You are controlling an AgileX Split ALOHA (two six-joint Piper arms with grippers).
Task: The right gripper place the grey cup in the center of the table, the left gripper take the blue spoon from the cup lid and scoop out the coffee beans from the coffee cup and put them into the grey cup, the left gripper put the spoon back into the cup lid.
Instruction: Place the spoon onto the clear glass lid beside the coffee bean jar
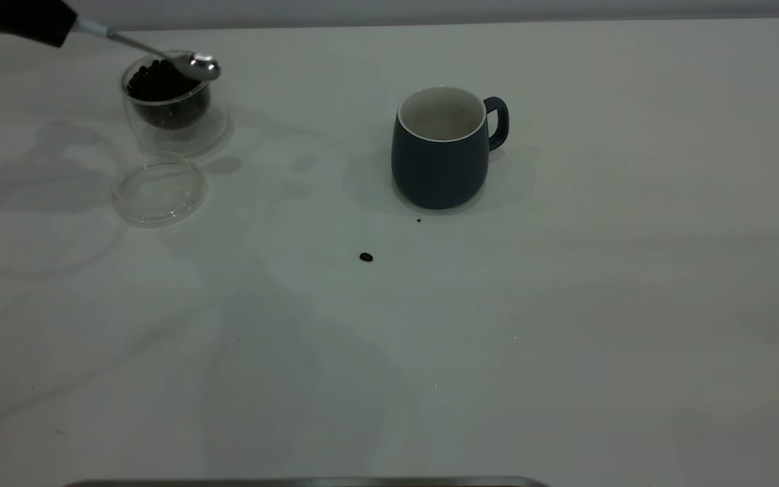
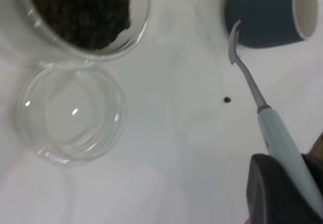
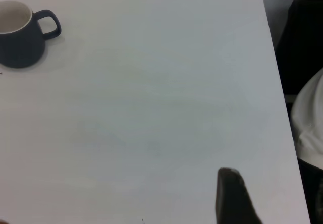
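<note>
left gripper (image 2: pixel 282 183): clamped on blue spoon (image 1: pixel 159 53) handle; bowl over coffee cup (image 1: pixel 172 101) near far-left corner
right gripper (image 3: pixel 232 196): fingers part open
grey cup (image 1: pixel 440 149): upright, mid-table

left gripper (image 1: pixel 24 20) half out of view

White table (image 1: pixel 565 338) fills the view, soft shadows across it. Pale wall (image 1: pixel 430 10) runs behind the far edge. Dark area (image 3: pixel 303 32) beyond the table's side.
</note>
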